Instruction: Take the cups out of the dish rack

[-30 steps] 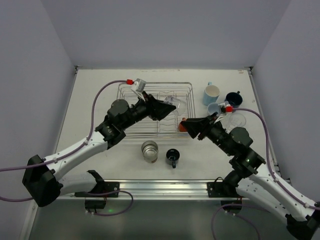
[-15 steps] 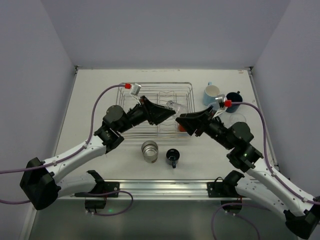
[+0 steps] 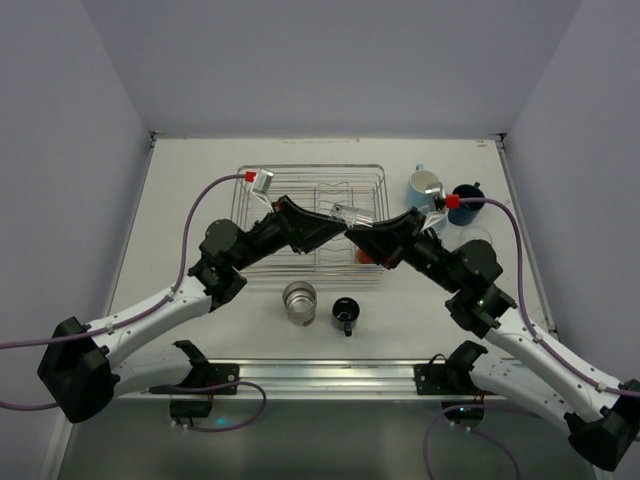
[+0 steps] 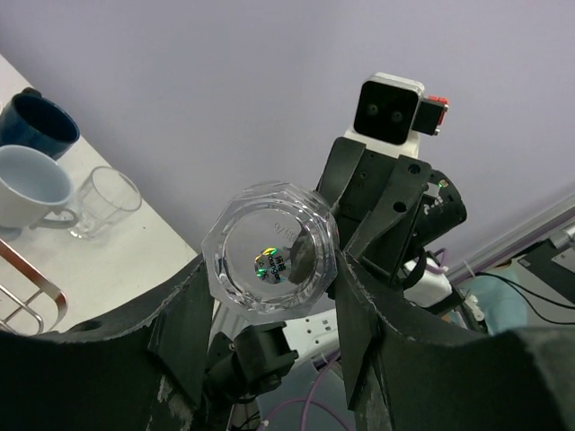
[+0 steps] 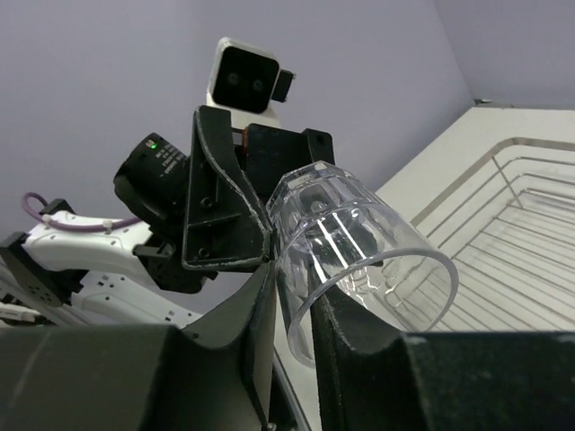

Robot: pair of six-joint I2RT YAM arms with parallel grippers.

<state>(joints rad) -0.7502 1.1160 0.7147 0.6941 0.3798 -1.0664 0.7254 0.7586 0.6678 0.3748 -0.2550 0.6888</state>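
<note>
Dish rack (image 3: 330, 178): on the table, beneath both my arms.
Left arm: stretched rightward over the rack.
Right arm: stretched leftward, meeting it tip to tip.
Glass (image 5: 359, 235): in the air above the rack, on its side. Its long axis runs from tool to tool, base toward my left, mouth toward my right.
Left gripper (image 4: 269, 301): clamped on the glass's base.
Right gripper (image 5: 292, 310): jaws nearly together, one finger inside the rim, one outside, pinching the wall.

Both arms reach inward, tips meeting: L claw (image 4: 269, 296) clamped, R claw (image 5: 294, 301) jaws near together.
</note>
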